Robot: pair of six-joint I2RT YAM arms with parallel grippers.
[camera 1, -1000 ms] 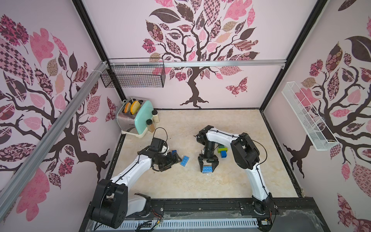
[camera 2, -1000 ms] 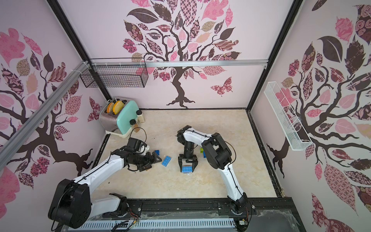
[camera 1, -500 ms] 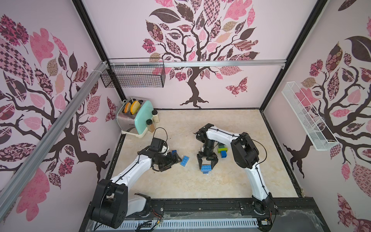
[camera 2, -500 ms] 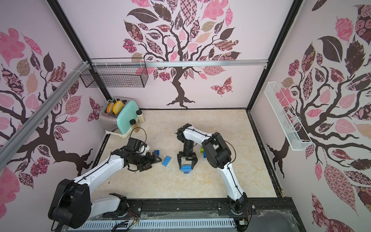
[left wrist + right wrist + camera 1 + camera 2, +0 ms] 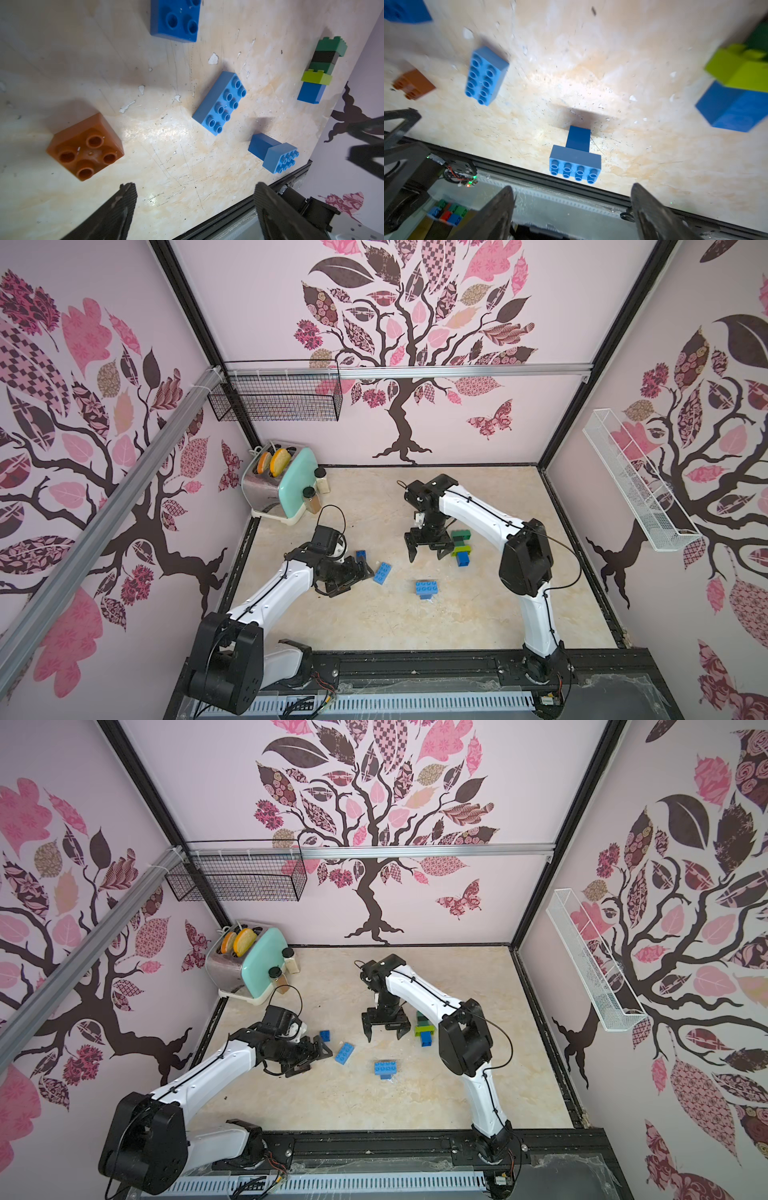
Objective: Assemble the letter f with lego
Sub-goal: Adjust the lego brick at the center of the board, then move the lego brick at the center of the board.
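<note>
- Your right pincer (image 5: 428,554) (image 5: 384,1034) hangs above the pale marbled surface (image 5: 478,614) with its jaws spread wide and nothing between them. Its wrist view shows the same (image 5: 573,193).
- Your left pincer (image 5: 352,578) (image 5: 311,1058) sits low over the surface, tipped on its side. Its jaws are also spread and it grips nothing, and the gap is plain in its wrist view (image 5: 194,197).
- A light blue oblong studded brick set across a darker blue square brick (image 5: 427,588) (image 5: 385,1068) (image 5: 576,158) stands free near the front middle of the surface. It is in front of your right pincer and well apart from it, touching neither pincer.
- A loose light blue oblong brick (image 5: 382,572) (image 5: 345,1053) (image 5: 220,102) lies studs up just beyond the tips of your left pincer, without touching them.
- A blue square brick (image 5: 360,556) (image 5: 325,1036) rests just behind the left pincer's far jaw.
- A brown square brick (image 5: 85,147) (image 5: 413,84) lies studs up near the left pincer. In the top views the arm hides it.
- A joined row of dark green, black, dark green, lime green and blue bricks (image 5: 461,547) (image 5: 424,1029) (image 5: 320,70) lies just beside your right pincer, on its right. The lime brick juts out crosswise.
- A mint-and-steel toaster (image 5: 286,485) stands in the far left corner.
</note>
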